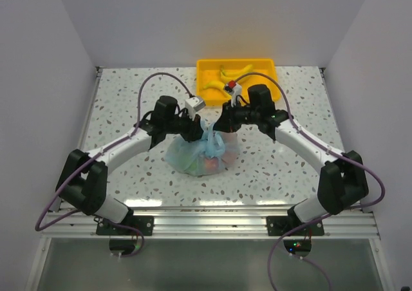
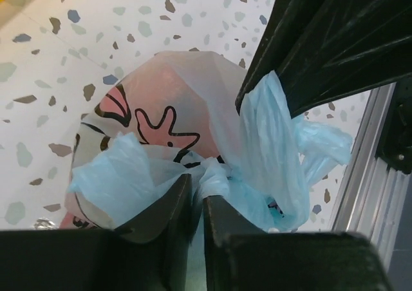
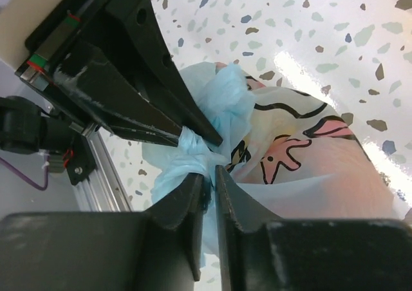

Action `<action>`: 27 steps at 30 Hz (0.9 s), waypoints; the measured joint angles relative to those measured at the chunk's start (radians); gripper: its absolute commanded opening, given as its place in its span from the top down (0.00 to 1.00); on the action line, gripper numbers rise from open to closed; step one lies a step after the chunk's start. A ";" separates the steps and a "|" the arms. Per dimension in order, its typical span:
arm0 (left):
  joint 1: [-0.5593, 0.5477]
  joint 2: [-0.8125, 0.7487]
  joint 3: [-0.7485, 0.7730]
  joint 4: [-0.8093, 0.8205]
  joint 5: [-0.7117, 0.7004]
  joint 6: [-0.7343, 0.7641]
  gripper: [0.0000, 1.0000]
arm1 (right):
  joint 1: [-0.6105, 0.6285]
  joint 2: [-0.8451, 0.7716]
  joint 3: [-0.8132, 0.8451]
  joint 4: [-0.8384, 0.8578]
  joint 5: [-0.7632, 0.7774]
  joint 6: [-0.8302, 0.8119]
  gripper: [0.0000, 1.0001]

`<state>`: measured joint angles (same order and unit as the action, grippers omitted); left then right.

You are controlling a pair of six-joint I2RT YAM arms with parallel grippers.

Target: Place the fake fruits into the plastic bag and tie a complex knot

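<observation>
From my side, the bag [image 1: 193, 159] sits on the speckled table [image 1: 129, 104], midway between the two arms. I can make out fruits [image 1: 207, 167] through its film as red and green shapes. Just above, both arms meet at the bag's neck. My left gripper [image 2: 198, 191] has its fingers down to a narrow slit, pinching blue film. My right gripper [image 3: 210, 175] is closed just as tight on a blue handle strip. Between them the knot [image 3: 193, 150] bunches up. Farther back, a yellow tray [image 1: 205, 65] holds bananas [image 1: 235, 72] near the wall.
</observation>
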<state>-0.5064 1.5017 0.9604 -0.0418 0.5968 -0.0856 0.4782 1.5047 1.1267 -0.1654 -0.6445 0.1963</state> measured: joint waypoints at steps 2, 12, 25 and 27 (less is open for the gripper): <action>0.000 -0.003 0.024 -0.022 -0.005 0.008 0.69 | 0.000 -0.003 0.014 -0.032 0.000 -0.013 0.55; 0.119 -0.101 0.178 -0.249 -0.020 0.117 0.15 | 0.000 -0.195 0.054 -0.301 0.029 -0.218 0.06; 0.285 -0.286 0.227 -0.572 0.024 0.290 0.00 | -0.001 -0.452 0.043 -0.723 0.140 -0.571 0.01; 0.330 -0.311 0.226 -0.601 0.039 0.288 0.00 | -0.003 -0.503 0.050 -0.753 0.167 -0.573 0.01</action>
<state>-0.1764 1.1912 1.1862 -0.6426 0.6357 0.2028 0.4751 1.0016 1.1770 -0.9180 -0.4778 -0.3771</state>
